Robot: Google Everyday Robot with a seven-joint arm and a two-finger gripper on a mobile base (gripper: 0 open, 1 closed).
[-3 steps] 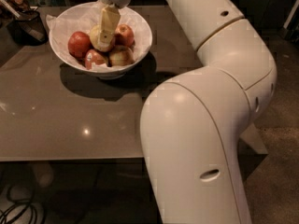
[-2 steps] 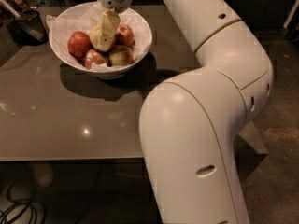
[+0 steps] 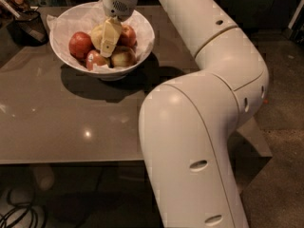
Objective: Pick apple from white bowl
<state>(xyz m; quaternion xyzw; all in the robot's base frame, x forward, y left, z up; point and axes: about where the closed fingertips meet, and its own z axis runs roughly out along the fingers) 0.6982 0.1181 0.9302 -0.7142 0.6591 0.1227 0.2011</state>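
Dim room around a glossy grey-brown tabletop (image 3: 71, 122). Far left on it, the white bowl (image 3: 145, 38), paper-lined and holding several apples. Reaching down from the far side into the bowl's middle, the gripper (image 3: 109, 42), at the end of a bulky white arm (image 3: 199, 141) bending back over the near right. Cannot tell whether open or closed, but it is not gripping anything.

Tucked under the gripper and showing just to its left, touching or nearly so: the apple (image 3: 97, 35), pale yellow-green, largest of the lot, roundish with no clear long axis. Left of that, an all-red apple (image 3: 79, 44); nearer and to the right, smaller yellow-and-red apples (image 3: 123, 57), all packed close.

By judgement: close on the apple, then lift straight up, clear of the neighbours. Beyond the bowl at far left, a dark container (image 3: 29, 25).
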